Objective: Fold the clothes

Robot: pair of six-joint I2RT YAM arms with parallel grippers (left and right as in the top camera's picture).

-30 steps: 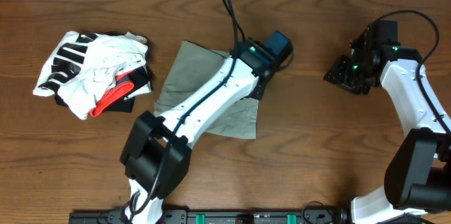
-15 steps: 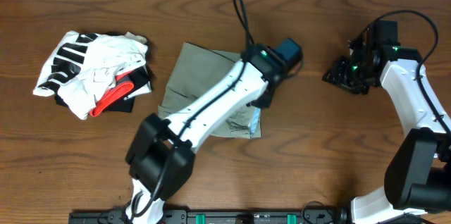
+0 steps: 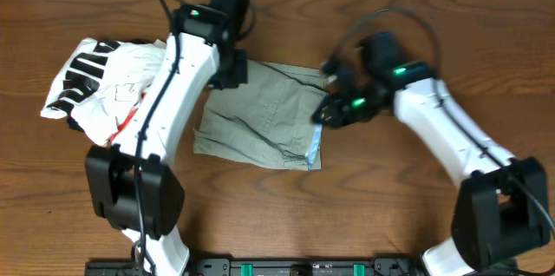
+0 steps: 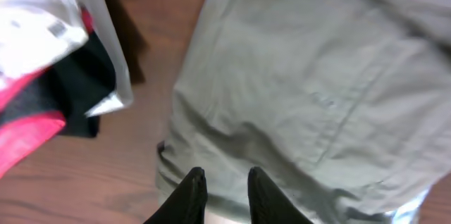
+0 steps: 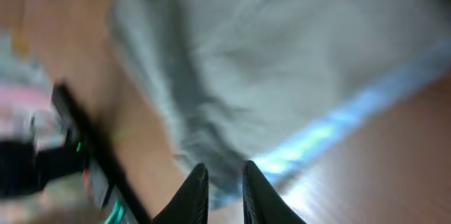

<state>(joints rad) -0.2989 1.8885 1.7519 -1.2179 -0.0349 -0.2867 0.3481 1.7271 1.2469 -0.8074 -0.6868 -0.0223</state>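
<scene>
Pale khaki cotton shorts (image 3: 260, 120) are seen lying flat, folded into a rough rectangle, at the middle of the dark brown wooden tabletop (image 3: 390, 215). A strip of light blue lining (image 3: 314, 150) is exposed along their right edge. The left hand (image 3: 232, 72) is placed at the upper left corner of the shorts, with its arm stretched across the white garment bundle with black stripes and red trim (image 3: 104, 85), which lies just beside the shorts on their left. In the left wrist view this hand (image 4: 225, 175) is shown high over the khaki cloth (image 4: 303, 90) near its edge. The bundle (image 4: 42, 20) is separated from the cloth by a narrow band of bare wood. Its fingers are held close together with a slim gap, and whether cloth is pinched between them cannot be told. The right hand (image 3: 329, 113) is placed at the right edge of the shorts, above the blue strip. In the blurred right wrist view this hand (image 5: 223, 168) is shown over the blue-lined edge (image 5: 338, 122) of the cloth (image 5: 282, 48). Its fingers are likewise drawn near each other, and a grasp cannot be confirmed.
</scene>
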